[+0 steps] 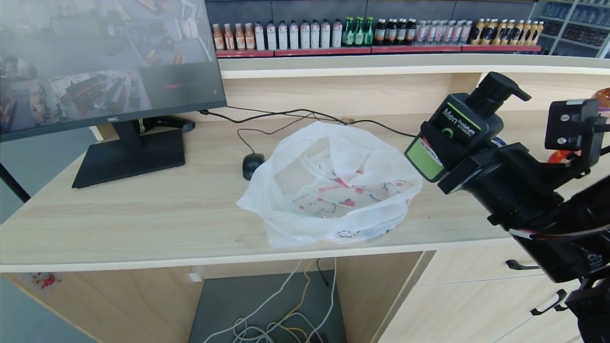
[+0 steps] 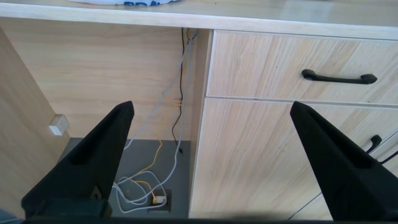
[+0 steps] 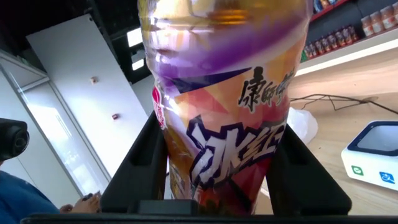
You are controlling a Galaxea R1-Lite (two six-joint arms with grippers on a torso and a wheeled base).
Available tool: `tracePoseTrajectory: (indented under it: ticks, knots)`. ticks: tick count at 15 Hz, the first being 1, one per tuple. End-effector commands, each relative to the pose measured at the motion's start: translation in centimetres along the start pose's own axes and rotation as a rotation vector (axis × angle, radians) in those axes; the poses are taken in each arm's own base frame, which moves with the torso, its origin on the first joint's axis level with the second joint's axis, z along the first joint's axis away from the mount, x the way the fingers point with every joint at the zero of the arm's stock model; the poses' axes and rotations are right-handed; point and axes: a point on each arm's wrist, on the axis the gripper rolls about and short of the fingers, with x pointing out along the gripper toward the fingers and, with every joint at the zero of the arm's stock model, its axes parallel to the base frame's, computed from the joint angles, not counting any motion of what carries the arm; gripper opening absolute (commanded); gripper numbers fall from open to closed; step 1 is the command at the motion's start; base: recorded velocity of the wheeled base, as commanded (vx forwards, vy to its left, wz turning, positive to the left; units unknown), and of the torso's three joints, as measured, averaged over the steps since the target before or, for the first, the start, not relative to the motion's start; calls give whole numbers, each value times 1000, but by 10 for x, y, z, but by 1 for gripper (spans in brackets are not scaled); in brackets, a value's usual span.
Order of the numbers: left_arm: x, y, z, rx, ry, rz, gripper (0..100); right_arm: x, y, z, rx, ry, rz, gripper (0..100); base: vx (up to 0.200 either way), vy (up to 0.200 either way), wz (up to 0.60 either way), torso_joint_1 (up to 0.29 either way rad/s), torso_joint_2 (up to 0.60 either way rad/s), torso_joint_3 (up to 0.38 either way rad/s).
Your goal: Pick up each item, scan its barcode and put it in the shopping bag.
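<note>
My right gripper (image 3: 217,168) is shut on a drink bottle (image 3: 224,81) with a purple, orange and red label, pinched between both black fingers (image 3: 140,162). In the head view this gripper (image 1: 579,128) hangs at the far right over the counter, with bits of the bottle (image 1: 604,97) showing past it. The white shopping bag (image 1: 329,186) lies open mid-counter, left of that arm. A black pump bottle (image 1: 457,128) with a green label shows at the end of the right arm, its lower part hidden. My left gripper (image 2: 211,109) is open and holds nothing, low before the drawer fronts.
A monitor (image 1: 95,62) on a black stand sits at the counter's back left, with a mouse (image 1: 251,164) and cables beside the bag. A white and blue box-shaped device (image 3: 373,152) rests on the counter. Drawer handles (image 2: 339,77) and loose cables (image 2: 149,180) lie under the desk.
</note>
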Motion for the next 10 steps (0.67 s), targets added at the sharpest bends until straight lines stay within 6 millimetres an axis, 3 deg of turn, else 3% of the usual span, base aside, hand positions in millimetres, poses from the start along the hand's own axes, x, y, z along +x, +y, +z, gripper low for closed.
tracePoseTrajectory:
  ticks: [1,6,10]
  knots:
    - [0,0,0,0,0,1,100,-1,-2,-3,-32,13,-6,0,0,0,0,0,0,0]
    - [0,0,0,0,0,1,100,-7,-14,-3,-172,-6,-133,0,0,0,0,0,0,0]
    - [0,0,0,0,0,1,100,-25,-50,9,-388,54,-311,0,0,0,0,0,0,0]
